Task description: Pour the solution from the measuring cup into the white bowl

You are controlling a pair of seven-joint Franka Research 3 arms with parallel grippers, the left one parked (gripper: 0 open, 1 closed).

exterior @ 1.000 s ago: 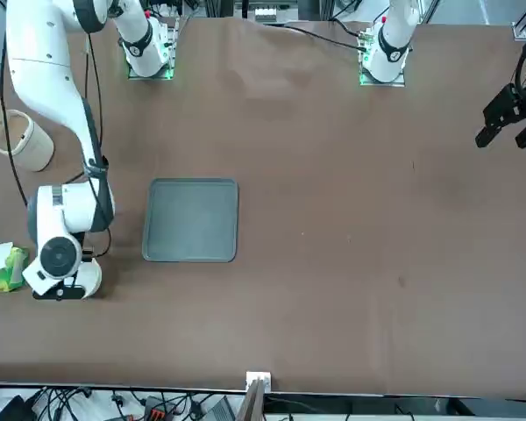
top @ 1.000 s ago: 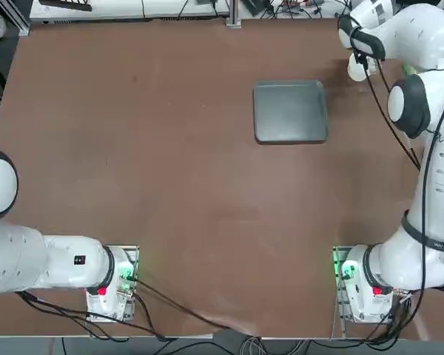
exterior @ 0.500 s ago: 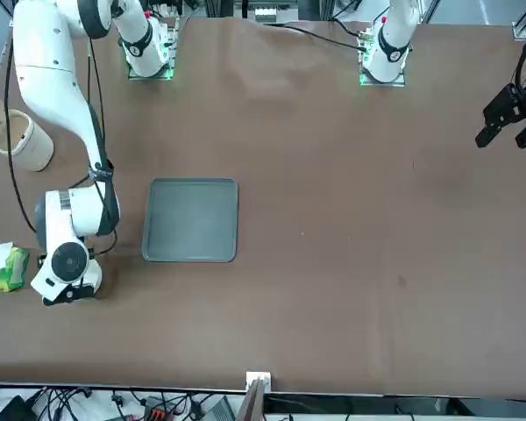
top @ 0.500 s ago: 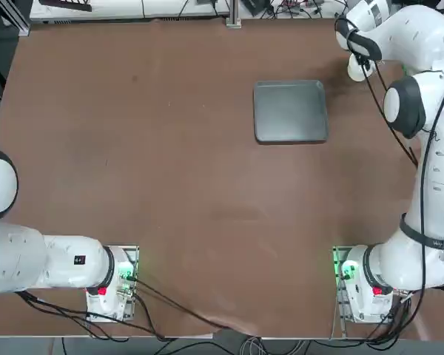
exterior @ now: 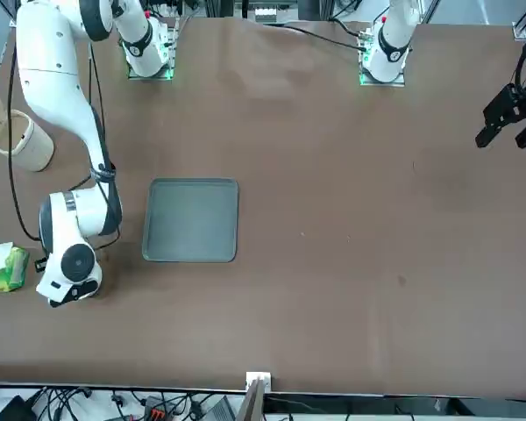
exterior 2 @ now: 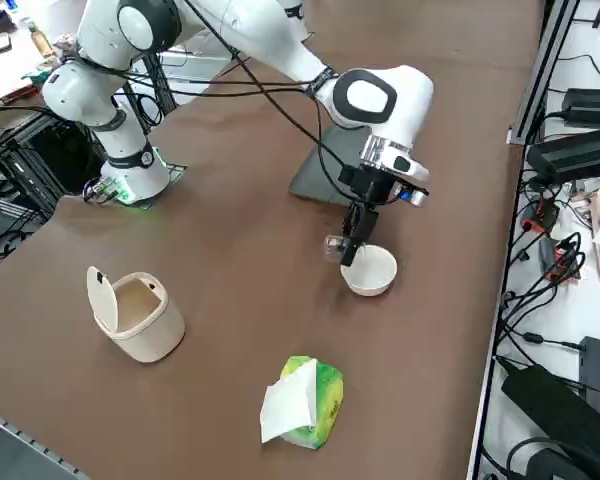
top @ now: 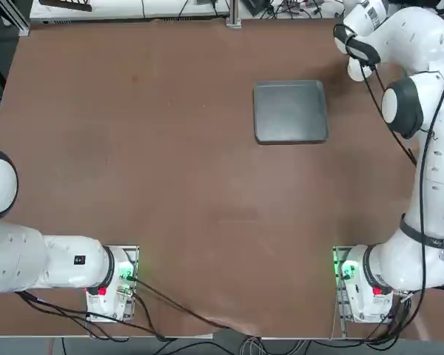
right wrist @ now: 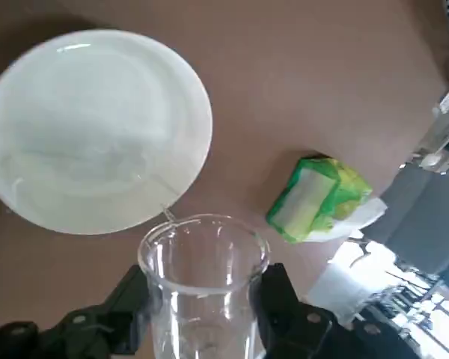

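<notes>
Measuring cup [right wrist: 202, 280] base cut off (right gripper [right wrist: 202, 314] clamped).

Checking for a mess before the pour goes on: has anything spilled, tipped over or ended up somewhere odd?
Nothing stands out. The right gripper is shut on the measuring cup, held tilted at the white bowl; no liquid shows on the table. The cream-white cup stands upright, and the green-and-white packet lies apart.

Clear measuring cup [right wrist: 202, 277] held tipped beside the white bowl [right wrist: 97, 131]

The small cup is clamped in the right gripper [right wrist: 202, 314]; the round, thick-rimmed bowl is set upright on the bench.
</notes>
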